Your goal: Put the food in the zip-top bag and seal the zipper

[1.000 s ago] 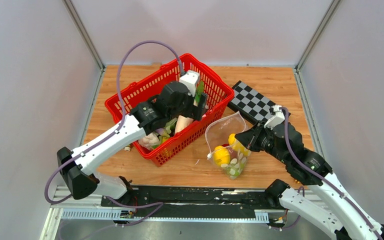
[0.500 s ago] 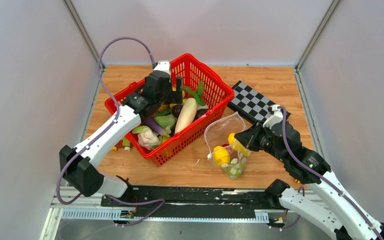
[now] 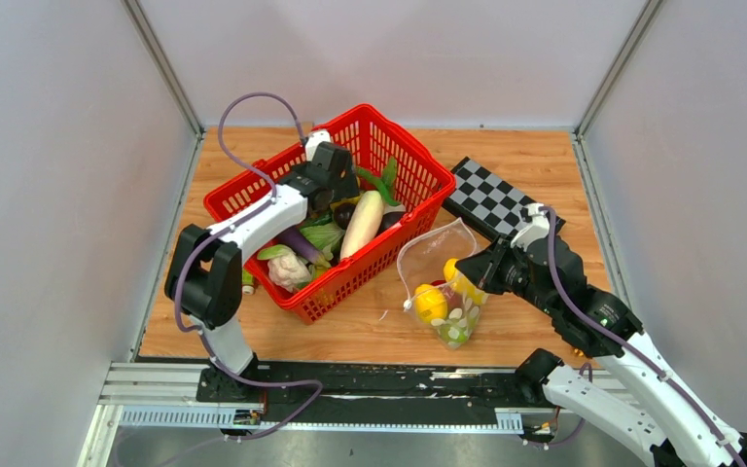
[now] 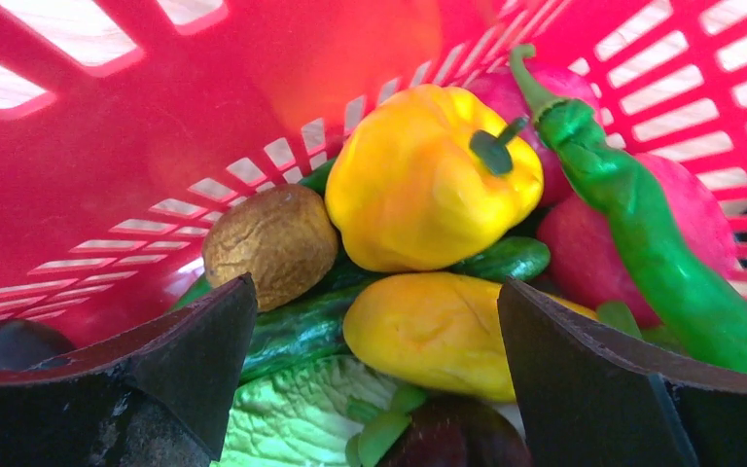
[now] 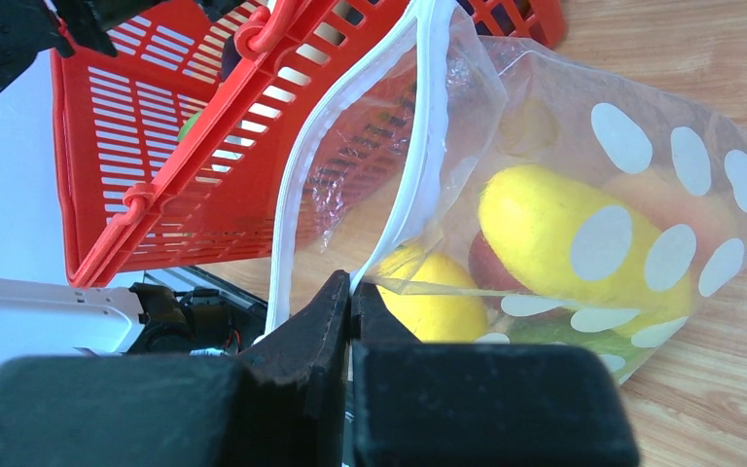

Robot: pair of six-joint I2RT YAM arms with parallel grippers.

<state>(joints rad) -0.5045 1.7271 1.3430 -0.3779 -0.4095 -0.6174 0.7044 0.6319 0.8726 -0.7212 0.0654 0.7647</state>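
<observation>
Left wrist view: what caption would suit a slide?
Open left gripper hovers over yellow pepper and green chilli in red basket.

I count one red slatted plastic basket [image 3: 370, 263], one clear plastic bag printed with white dots [image 3: 438, 255] and one black-and-white checkerboard [image 3: 491, 199]. In the bag I see two smooth yellow toy fruits [image 3: 431, 303]. In the basket I see one yellow toy bell pepper [image 4: 428, 180], one rough brown round fruit [image 4: 270, 243] and one long green chilli [image 4: 642, 233].

Red basket [image 3: 355, 277], white-dotted clear bag [image 3: 433, 253], black-and-white checkerboard [image 3: 491, 199], yellow pepper [image 4: 428, 175].
</observation>
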